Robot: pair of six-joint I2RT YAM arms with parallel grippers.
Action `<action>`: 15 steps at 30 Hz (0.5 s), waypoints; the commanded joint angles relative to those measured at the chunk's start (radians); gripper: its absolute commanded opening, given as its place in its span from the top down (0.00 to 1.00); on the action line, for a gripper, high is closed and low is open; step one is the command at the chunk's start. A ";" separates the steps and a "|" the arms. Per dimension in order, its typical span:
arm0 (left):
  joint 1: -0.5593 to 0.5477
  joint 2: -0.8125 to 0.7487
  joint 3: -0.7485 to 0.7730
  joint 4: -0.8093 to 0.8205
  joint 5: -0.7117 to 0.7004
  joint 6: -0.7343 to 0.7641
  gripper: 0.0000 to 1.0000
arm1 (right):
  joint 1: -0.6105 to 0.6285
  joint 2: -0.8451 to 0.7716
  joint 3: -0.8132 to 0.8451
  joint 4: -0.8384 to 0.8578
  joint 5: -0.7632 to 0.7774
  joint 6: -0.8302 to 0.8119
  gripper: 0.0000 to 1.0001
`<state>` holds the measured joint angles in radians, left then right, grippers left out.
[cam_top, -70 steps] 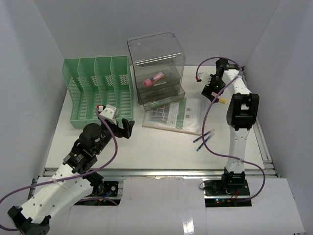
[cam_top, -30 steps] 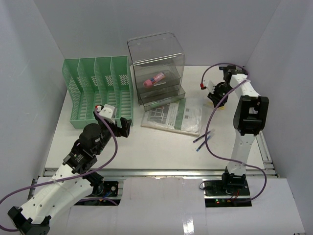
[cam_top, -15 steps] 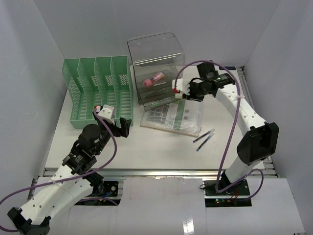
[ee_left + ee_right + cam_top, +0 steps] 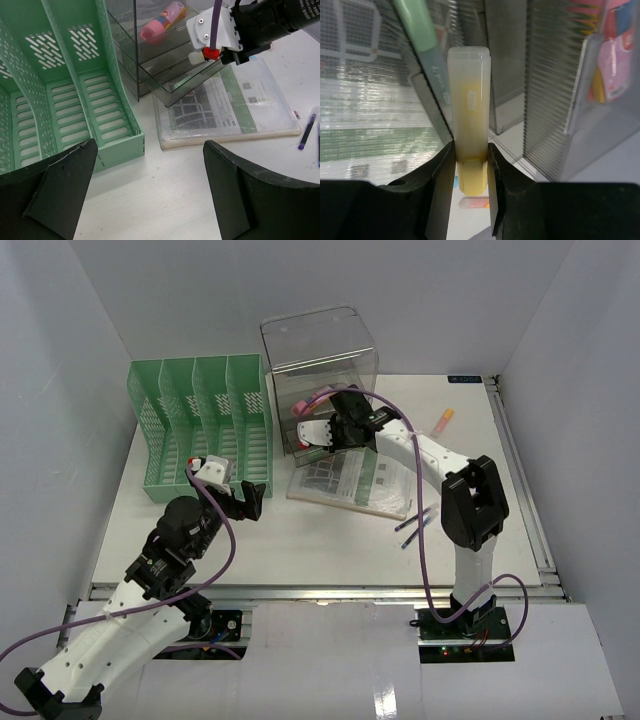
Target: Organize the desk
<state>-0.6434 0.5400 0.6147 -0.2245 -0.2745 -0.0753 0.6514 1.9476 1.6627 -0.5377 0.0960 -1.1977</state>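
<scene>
The right gripper (image 4: 470,156) is clenching a yellow highlighter (image 4: 468,110) at the front of the clear drawer box (image 4: 320,360), far centre. The left gripper (image 4: 150,150) is hanging wide open just near of the green file rack (image 4: 200,430). The white desk (image 4: 330,540) is lying beneath everything.

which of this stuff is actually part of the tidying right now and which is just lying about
In hand now:
yellow highlighter, clamped in the right gripper jaws; clear drawer box it faces; desk.

Lying about:
blue pens, booklet, orange marker, green file rack; left gripper open, holding nothing.
</scene>
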 commanded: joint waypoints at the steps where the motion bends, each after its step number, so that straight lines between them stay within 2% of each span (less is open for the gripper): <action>1: 0.004 -0.007 -0.006 0.005 -0.011 0.005 0.02 | 0.019 0.007 0.037 0.170 0.103 -0.058 0.76; 3: 0.004 -0.008 -0.006 0.005 -0.011 0.005 0.02 | 0.024 0.019 0.037 0.198 0.109 -0.061 0.68; 5: 0.003 -0.008 -0.007 0.007 -0.012 0.005 0.02 | 0.027 0.025 0.034 0.210 0.110 -0.062 0.52; 9: 0.004 -0.009 -0.006 0.006 -0.012 0.005 0.02 | 0.028 0.015 0.012 0.216 0.107 -0.052 0.26; 15: 0.003 -0.014 -0.006 0.006 -0.011 0.003 0.02 | 0.024 -0.120 -0.086 0.211 0.048 0.033 0.24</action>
<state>-0.6434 0.5392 0.6144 -0.2245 -0.2745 -0.0753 0.6750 1.9516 1.6309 -0.3543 0.1782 -1.2255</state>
